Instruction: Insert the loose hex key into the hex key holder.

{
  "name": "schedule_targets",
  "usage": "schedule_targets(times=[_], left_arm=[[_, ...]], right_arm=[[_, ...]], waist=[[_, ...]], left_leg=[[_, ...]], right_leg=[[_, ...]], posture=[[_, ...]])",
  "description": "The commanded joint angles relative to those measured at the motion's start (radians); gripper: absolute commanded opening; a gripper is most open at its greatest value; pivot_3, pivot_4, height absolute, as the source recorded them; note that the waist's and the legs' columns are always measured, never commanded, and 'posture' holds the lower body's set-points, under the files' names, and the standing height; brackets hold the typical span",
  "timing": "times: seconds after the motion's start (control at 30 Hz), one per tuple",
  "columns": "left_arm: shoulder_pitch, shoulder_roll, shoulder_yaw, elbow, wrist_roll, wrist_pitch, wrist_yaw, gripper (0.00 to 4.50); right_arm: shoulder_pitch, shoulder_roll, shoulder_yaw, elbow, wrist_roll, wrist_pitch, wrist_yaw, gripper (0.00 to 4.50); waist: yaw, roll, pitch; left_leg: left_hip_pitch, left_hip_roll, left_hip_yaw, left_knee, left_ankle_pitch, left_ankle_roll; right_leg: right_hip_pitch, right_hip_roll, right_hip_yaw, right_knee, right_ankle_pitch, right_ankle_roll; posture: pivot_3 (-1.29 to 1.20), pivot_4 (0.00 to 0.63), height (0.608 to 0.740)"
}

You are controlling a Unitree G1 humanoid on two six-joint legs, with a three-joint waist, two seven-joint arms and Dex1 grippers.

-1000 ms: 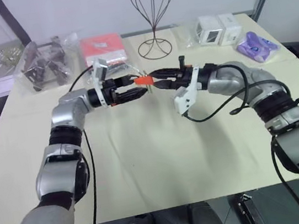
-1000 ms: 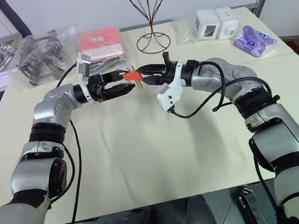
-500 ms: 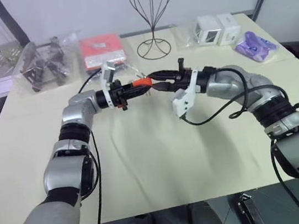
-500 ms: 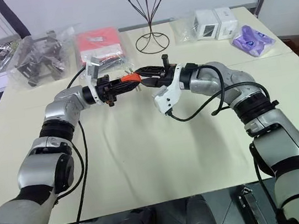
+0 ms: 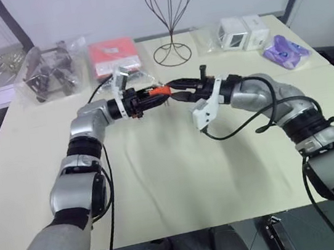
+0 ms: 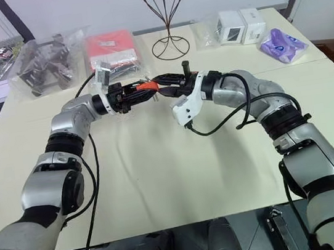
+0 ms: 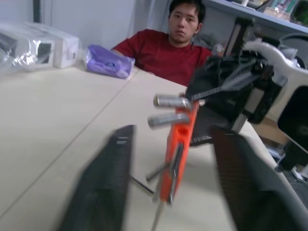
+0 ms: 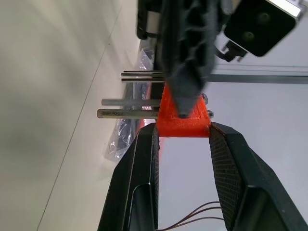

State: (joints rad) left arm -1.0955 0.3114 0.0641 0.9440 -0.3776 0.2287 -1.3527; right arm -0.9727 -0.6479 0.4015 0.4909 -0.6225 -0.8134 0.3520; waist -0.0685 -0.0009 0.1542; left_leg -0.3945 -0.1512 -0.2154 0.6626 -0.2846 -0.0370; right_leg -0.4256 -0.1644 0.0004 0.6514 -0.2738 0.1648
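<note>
Table (image 5: 162, 181): wire stand (image 5: 170, 12), bagged clutter (image 5: 53, 69)

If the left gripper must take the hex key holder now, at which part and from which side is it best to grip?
Probably the lower half of the hex key holder, across its two flat orange faces. The left gripper already straddles it there, open, so it likely only has to close. The right gripper is shut on the holder's other end, and thin keys stick out sideways, so those parts are best avoided.
</note>
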Motion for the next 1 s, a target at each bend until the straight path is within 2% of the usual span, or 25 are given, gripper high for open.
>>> schedule_targets(times=[0.03,0.07,0.13,0.2,0.23,0.27,0.47,0.7,0.87,1.0], left_arm=[[-0.023,0.0,0.022,-0.018,-0.002,-0.009,0.002,2.86],[-0.021,-0.002,0.024,-0.021,-0.005,-0.007,0.002,2.61],[-0.016,-0.006,0.026,-0.027,-0.01,-0.003,0.0,1.77],[-0.01,-0.009,0.025,-0.032,-0.01,0.0,-0.002,0.84],[-0.008,-0.01,0.024,-0.036,-0.01,0.001,-0.003,0.22],[-0.005,-0.011,0.023,-0.039,-0.009,0.002,-0.005,0.05],[0.0,-0.02,0.021,-0.044,0.007,-0.01,0.011,0.05],[0.014,-0.021,0.026,-0.055,0.013,-0.028,0.043,0.0],[0.074,0.016,0.013,-0.154,0.012,-0.002,0.035,0.0],[0.145,0.067,0.004,-0.281,0.005,0.047,0.032,0.0]], right_arm=[[-0.007,0.002,-0.029,-0.04,0.019,0.001,-0.007,0.93],[-0.006,0.002,-0.03,-0.042,0.019,0.002,-0.006,0.93],[-0.005,0.004,-0.03,-0.043,0.019,0.004,-0.006,0.93],[-0.003,0.005,-0.029,-0.045,0.019,0.006,-0.006,0.93],[-0.002,0.004,-0.03,-0.048,0.021,0.006,-0.005,0.93],[0.0,0.003,-0.03,-0.051,0.023,0.008,-0.004,0.93],[0.01,0.002,-0.032,-0.067,0.037,0.016,0.01,0.93],[0.041,0.003,-0.038,-0.083,0.086,0.054,0.066,4.43],[0.111,-0.009,-0.073,-0.115,0.129,0.148,0.111,4.43],[0.188,-0.001,-0.128,-0.166,0.26,0.315,0.213,4.43]], waist=[[0.0,0.0,0.0],[0.0,0.0,0.0],[0.0,0.0,0.0],[0.0,0.0,0.0],[0.0,0.0,0.0],[0.0,0.0,0.0],[0.0,0.0,0.0],[0.0,0.0,0.0],[-0.001,0.0,0.0],[0.0,0.0,0.0]], left_leg=[[0.0,0.0,0.0,0.0,0.0,0.0],[0.0,0.0,0.0,0.0,0.0,0.0],[0.0,0.0,0.0,0.0,0.0,0.0],[0.0,0.0,0.0,0.0,0.0,0.0],[0.0,0.0,0.0,0.0,0.0,0.0],[0.0,0.0,0.0,0.0,0.0,0.0],[0.0,0.0,0.0,0.0,0.0,0.0],[0.0,0.0,0.0,0.001,0.0,0.0],[0.0,0.0,0.0,0.001,0.0,0.0],[0.0,0.0,0.0,0.001,0.0,0.0]], right_leg=[[0.0,0.0,0.0,0.0,0.0,0.0],[0.0,0.0,0.0,0.0,0.0,0.0],[0.0,0.0,0.0,0.0,0.0,0.0],[0.0,0.0,0.0,0.0,0.0,0.0],[0.0,0.0,0.0,0.0,0.0,0.0],[0.0,0.0,0.0,0.0,0.0,0.0],[0.0,0.0,0.0,0.0,0.0,0.0],[0.0,0.0,0.0,0.001,0.0,0.0],[0.0,0.0,0.0,0.001,0.0,0.0],[0.0,0.0,0.0,0.001,0.0,0.0]], posture=[[0.0,0.15,0.74],[0.0,0.15,0.74],[0.0,0.15,0.74],[0.0,0.15,0.74],[0.0,0.15,0.74],[0.0,0.15,0.74],[0.0,0.15,0.74],[0.0,0.15,0.74],[0.0,0.15,0.74],[0.0,0.15,0.74]])
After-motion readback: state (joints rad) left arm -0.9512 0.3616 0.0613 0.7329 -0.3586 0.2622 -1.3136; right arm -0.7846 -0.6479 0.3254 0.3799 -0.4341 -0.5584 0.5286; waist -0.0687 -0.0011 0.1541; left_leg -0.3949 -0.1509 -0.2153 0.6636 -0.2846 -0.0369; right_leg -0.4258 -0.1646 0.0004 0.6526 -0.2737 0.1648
